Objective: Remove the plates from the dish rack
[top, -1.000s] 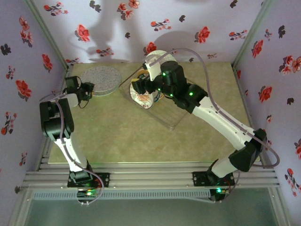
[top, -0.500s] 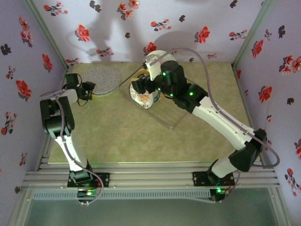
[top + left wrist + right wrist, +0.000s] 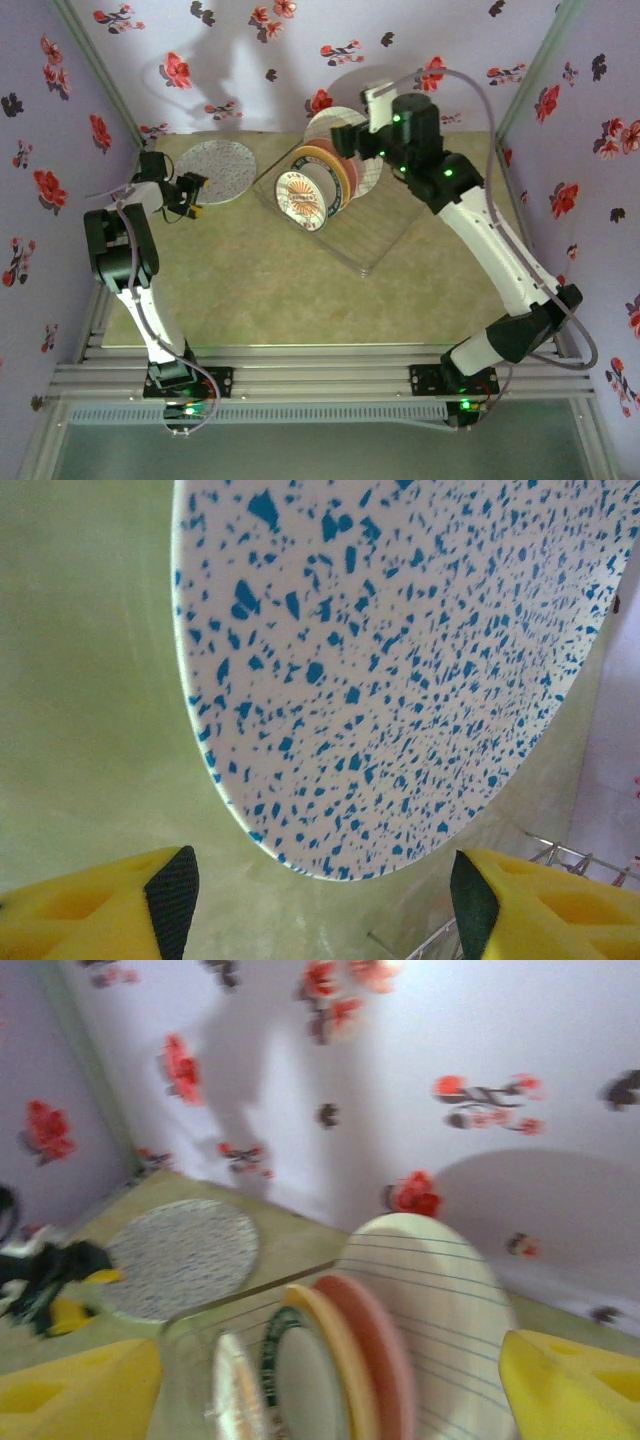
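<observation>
- The plates to unload stand on edge, close together, in the dish rack (image 3: 375, 235). The small sunburst plate (image 3: 300, 198) is at the rack's left end. Behind it come the green-rimmed plate (image 3: 303, 1388), the orange-tan plate (image 3: 326, 170), the pink plate (image 3: 377, 1345) and the white grid plate (image 3: 430, 1280), which is nearest the wall.
- A speckled plate (image 3: 214, 170) lies flat on the table (image 3: 260, 290), left of the rack and apart from it.
- These plates look stiff, smooth and breakable, probably slick at the rim and light enough for one arm. The free upper rim is the likely place to grip. Each plate should be lifted straight up out of the ribs so that it does not knock its neighbour.
- The right tool (image 3: 330, 1390) hovers above the rack's far end with its jaws spread wide. It holds nothing and touches no plate, and the plates' rims lie below it.
- The left tool (image 3: 320, 908) is left of the rack, at the near edge of the speckled plate. Its jaws are partly open and empty, with the plate's rim just ahead of its fingertips (image 3: 170, 890).
</observation>
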Controlling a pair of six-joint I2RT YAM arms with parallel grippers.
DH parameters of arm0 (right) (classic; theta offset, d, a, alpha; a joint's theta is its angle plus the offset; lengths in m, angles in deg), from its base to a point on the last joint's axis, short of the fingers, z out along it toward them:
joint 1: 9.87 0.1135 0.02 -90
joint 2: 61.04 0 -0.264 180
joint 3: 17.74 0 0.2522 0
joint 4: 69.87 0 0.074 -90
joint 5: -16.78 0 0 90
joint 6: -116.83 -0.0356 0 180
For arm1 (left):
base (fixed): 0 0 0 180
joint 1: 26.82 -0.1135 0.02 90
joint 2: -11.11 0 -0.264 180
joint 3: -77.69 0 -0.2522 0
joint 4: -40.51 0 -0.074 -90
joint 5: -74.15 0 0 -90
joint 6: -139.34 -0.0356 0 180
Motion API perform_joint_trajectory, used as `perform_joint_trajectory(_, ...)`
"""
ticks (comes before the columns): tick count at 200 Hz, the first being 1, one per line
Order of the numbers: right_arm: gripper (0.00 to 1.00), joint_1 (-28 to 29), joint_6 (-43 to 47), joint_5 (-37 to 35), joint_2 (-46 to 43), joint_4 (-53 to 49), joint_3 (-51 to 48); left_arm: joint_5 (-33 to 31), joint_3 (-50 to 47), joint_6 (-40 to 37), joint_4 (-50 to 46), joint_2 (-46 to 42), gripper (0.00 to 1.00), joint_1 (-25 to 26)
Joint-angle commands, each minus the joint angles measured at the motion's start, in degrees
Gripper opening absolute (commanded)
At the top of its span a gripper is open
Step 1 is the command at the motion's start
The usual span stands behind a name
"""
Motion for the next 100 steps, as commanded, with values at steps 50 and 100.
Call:
perform_joint_trajectory(50, 0.87, -16.16, -4.36, 6.3, 3.24, -2.93, 0.83, -3.44, -2.4, 2.21, 0.93, -19.82, 0.74, 6.0)
perform_joint_trajectory(100, 0.83, -22.39, 0.41, 24.66, 13.24, -1.2, 0.9, -12.42, -6.01, -7.72, 4.7, -36.2, 0.73, 22.09)
